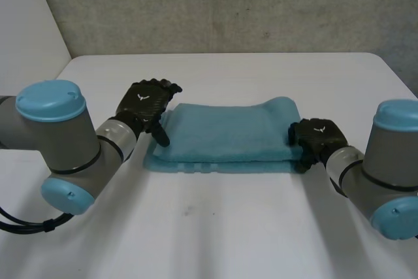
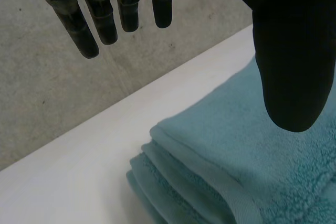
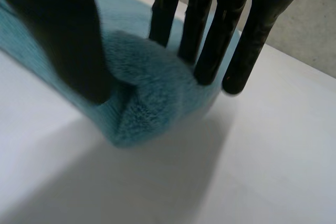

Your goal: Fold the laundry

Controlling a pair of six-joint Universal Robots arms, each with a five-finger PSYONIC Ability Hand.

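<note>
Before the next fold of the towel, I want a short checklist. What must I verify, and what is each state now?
1. Towel lies folded in layers on the table: ok.
2. Left hand grips the towel's left end: not ok; it is open and holds nothing.
3. Right hand grips the right end: ok; thumb and fingers pinch it.
4. Layer edges aligned: not ok; the lower layer sticks out on the robot's side.
5. Free table space before the towel: ok.

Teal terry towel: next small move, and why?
Probably lift the right hand a little: it pinches one end of the folded teal terry towel between thumb and fingers, while the open left hand hovers over the other end, holding nothing.
</note>
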